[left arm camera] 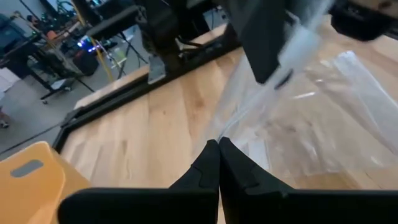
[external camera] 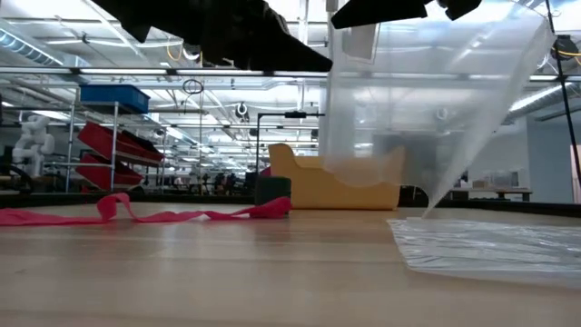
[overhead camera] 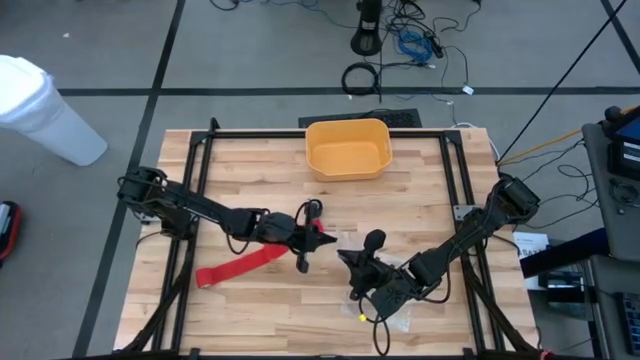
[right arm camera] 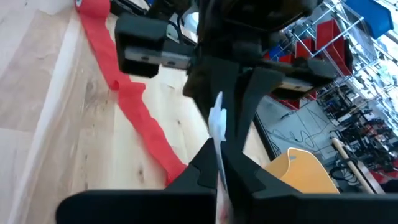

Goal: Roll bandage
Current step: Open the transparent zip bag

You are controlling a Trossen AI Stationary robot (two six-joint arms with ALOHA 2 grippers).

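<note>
The red bandage [overhead camera: 240, 265] lies flat and unrolled on the wooden table, left of centre; its crumpled end [external camera: 270, 209] rests near the middle. Both grippers meet above the table's middle, each shut on the clear plastic bag [external camera: 427, 127]. My left gripper [overhead camera: 318, 232] reaches in from the left, and my right gripper [overhead camera: 345, 258] from the right. The bag hangs from them, and its lower part [external camera: 490, 245] lies spread on the table. My left gripper pinches an edge of the clear bag [left arm camera: 225, 134] between its two fingers, which point nearly level toward the table's right. From there the film runs up, drawn taut, to the other gripper [left arm camera: 267, 43]. My right gripper pinches the bag's upper edge [right arm camera: 217, 121] between its two fingers, coming nearly level from the table's right. A bunched white strip of film stands up out of the fingers. The bag hangs below, with its lower part on the table.
A yellow bin [overhead camera: 347, 148] stands at the table's far edge, in the middle. A black frame [overhead camera: 200, 180] runs along the table's left, right and far sides. Bare wood [overhead camera: 270, 320] shows along the near edge.
</note>
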